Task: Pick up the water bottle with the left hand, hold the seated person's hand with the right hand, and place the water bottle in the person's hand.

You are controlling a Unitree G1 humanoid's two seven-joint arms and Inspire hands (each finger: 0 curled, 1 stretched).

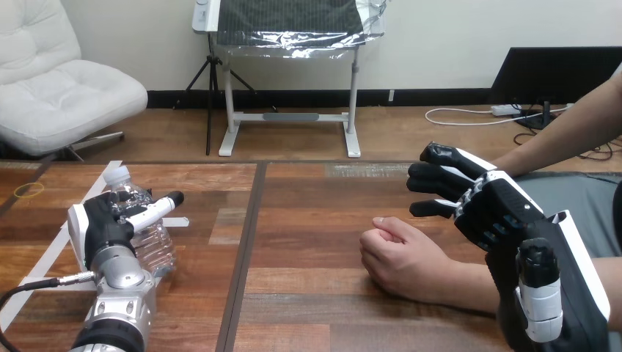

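A clear plastic water bottle (152,246) with a white cap stands slightly tilted at the table's left. My left hand (103,229) is wrapped round it from the left, the thumb (155,211) lying across its front. The person's hand (400,255) rests on the table right of the middle, loosely closed, with its forearm running off to the lower right. My right hand (499,213) hangs open high above that forearm. Its dark fingers (440,174) reach left past the wrist, and I see no contact with the person's hand.
White tape lines (44,260) cross the table under my left arm. A yellow ring (29,189) lies at the far left. A dark seam (246,242) splits the tabletop. The person's other arm (572,125) comes in from the upper right.
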